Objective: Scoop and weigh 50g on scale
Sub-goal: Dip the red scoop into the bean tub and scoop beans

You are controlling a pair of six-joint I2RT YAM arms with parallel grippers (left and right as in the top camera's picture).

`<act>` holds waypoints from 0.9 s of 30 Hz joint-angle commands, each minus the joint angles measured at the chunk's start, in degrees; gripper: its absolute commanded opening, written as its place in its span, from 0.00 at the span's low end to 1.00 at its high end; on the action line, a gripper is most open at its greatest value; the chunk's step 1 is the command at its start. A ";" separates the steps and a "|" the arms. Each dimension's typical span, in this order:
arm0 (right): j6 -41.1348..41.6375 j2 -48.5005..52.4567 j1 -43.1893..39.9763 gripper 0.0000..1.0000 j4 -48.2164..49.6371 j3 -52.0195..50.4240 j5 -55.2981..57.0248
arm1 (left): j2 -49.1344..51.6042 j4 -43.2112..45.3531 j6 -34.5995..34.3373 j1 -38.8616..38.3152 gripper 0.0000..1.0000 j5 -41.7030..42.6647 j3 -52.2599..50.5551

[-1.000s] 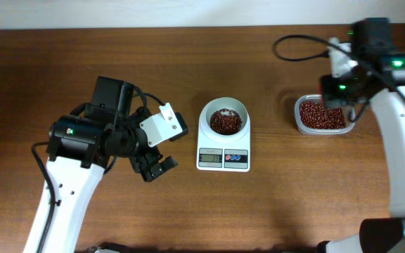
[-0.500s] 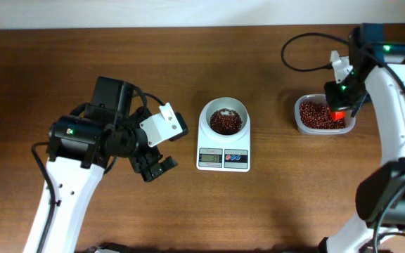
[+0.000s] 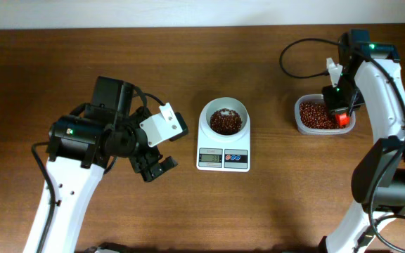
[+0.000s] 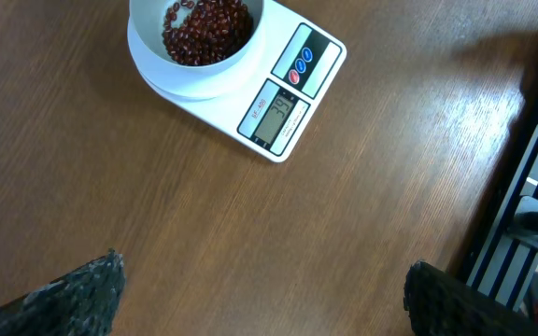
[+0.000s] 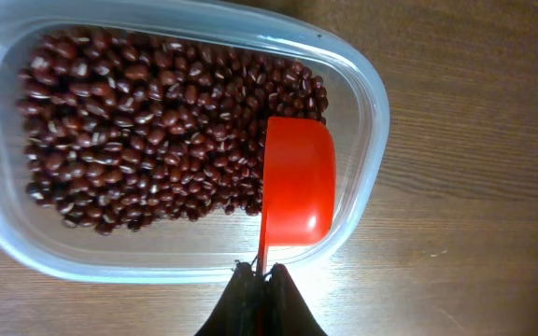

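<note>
Wooden desk is bearing the scale. Right claw is gripping a red scoop inside the tub; left claw is gaping.

A robotics lab bench: a bare wood-grain counter against a plain white wall at 12 o'clock, a white left arm at 8 o'clock, a right arm at 3 o'clock, and a loose black cable at 1 o'clock.
</note>
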 commanded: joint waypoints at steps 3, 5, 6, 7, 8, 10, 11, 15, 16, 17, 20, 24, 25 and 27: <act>-0.02 1.27 -0.13 0.04 -0.24 0.63 1.31 | -0.98 -0.04 0.48 0.24 0.99 0.22 -0.39; -0.04 1.27 -0.13 0.04 -0.26 0.63 0.74 | -0.98 -0.04 0.48 0.24 0.99 0.22 -0.39; -0.04 1.27 -0.17 0.04 -0.26 0.63 0.13 | -0.98 -0.04 0.48 0.24 0.99 0.22 -0.39; -0.04 1.27 -0.22 0.04 -0.28 0.63 -0.22 | -0.98 -0.04 0.48 0.24 0.99 0.22 -0.39; -0.07 1.27 -0.46 0.04 -0.35 0.63 -1.62 | -0.98 -0.04 0.48 0.24 0.99 0.22 -0.39; -0.07 1.27 -1.20 0.04 -0.63 0.63 -5.31 | -0.98 -0.04 0.48 0.24 0.99 0.22 -0.39; -0.07 1.27 -1.42 0.04 -0.70 0.63 -6.38 | -0.98 -0.04 0.48 0.24 0.99 0.22 -0.39; -0.09 1.27 -2.45 0.04 -1.77 0.63 -9.25 | -0.98 -0.02 0.48 0.24 0.99 0.24 -0.39; -0.07 1.27 -2.71 0.04 -2.19 0.63 -9.27 | -0.98 -0.04 0.48 0.24 0.99 0.22 -0.39; -0.42 1.27 -2.80 0.04 -2.56 0.63 -9.90 | -0.98 -0.04 0.48 0.24 0.99 0.22 -0.39; -3.48 1.27 -3.34 0.04 -3.19 0.63 -16.02 | -0.98 -0.04 0.48 0.24 0.99 0.22 -0.39; -3.48 1.27 -4.24 0.04 -3.08 0.63 -20.68 | -0.98 -0.02 0.48 0.24 0.99 0.22 -0.39; -3.48 1.27 -4.57 0.04 -3.08 0.63 -21.38 | -0.98 -0.02 0.48 0.24 0.99 0.22 -0.39; -3.48 1.27 -5.22 0.04 -3.26 0.63 -22.38 | -0.98 -0.04 0.48 0.24 0.99 0.22 -0.39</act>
